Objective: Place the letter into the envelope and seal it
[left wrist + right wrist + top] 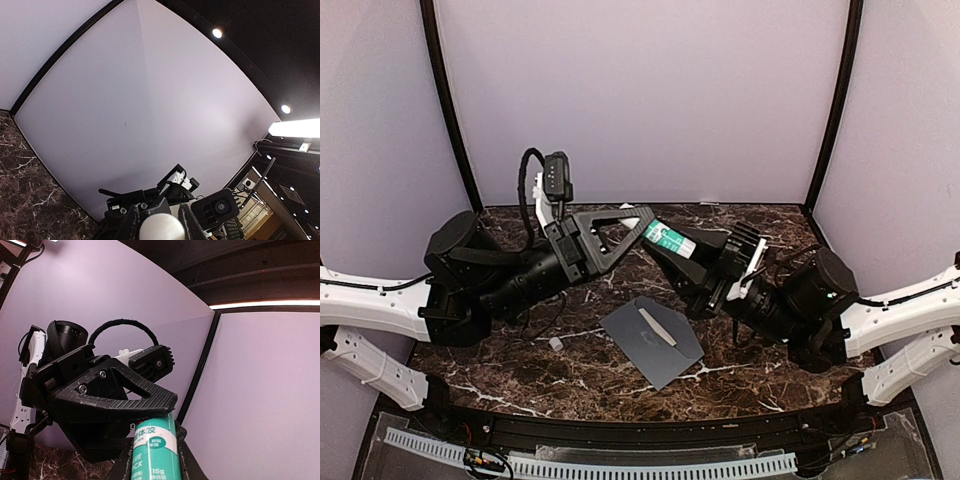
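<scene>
Judging from how things lie, I am in the sealing step. The glue stick (669,237) is held in the air above and beyond the envelope (651,342), and no loose letter lies anywhere around it.

Both tools are on the stick. The left gripper (645,226) has its fingers drawn in narrow on the white rounded end, which fills the gap between them in the left wrist view. The right gripper (692,254) has its fingers pressed to the sides of the green printed body. I read that as either uncapping or passing the stick from one tool to the other.

The stick's long axis runs from far-left of the envelope down to near-right, white end towards the left arm and green body towards the right.

The envelope lies flat on the marble table (770,372) below the two tools, turned cornerwise. Its long axis also runs far-left to near-right, a little steeper than the stick's. A pale strip (657,326) runs along that axis on its upper face. I cannot tell whether it is the letter's edge or part of the flap, nor which way the flap points.

A small white piece (556,343) sits on the table well to the left of the envelope, too small to name.

Next I would need one tool to take sole hold, then turn the glue end down onto the flap edge.
</scene>
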`<state>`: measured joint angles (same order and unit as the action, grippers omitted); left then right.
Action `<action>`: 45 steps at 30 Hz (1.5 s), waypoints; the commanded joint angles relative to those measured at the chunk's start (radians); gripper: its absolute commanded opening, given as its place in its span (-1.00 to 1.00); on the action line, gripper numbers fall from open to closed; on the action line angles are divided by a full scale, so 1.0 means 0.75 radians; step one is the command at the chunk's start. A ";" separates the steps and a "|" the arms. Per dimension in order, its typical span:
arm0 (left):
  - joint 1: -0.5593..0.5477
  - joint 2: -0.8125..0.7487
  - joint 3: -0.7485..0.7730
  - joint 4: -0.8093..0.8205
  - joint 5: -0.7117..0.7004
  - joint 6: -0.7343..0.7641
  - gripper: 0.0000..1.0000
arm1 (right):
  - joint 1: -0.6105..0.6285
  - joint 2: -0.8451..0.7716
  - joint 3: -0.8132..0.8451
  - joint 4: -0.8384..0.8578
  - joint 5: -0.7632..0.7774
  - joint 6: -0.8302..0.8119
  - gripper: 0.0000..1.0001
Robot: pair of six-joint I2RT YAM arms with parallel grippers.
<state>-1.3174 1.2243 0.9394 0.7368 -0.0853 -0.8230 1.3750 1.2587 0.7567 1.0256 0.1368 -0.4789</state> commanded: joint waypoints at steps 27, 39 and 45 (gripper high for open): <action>-0.004 0.007 -0.027 0.024 -0.011 0.007 -1.00 | 0.007 -0.012 0.054 -0.049 0.018 0.029 -0.33; -0.004 0.029 -0.015 0.033 -0.019 0.011 -1.00 | 0.007 -0.007 0.055 -0.055 0.043 0.044 -0.65; -0.004 0.037 -0.021 0.039 -0.041 0.010 -1.00 | 0.007 -0.010 0.060 -0.052 0.041 0.054 0.04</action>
<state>-1.3163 1.2419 0.9268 0.7597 -0.1272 -0.8200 1.3754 1.2572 0.7742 0.9680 0.1753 -0.4541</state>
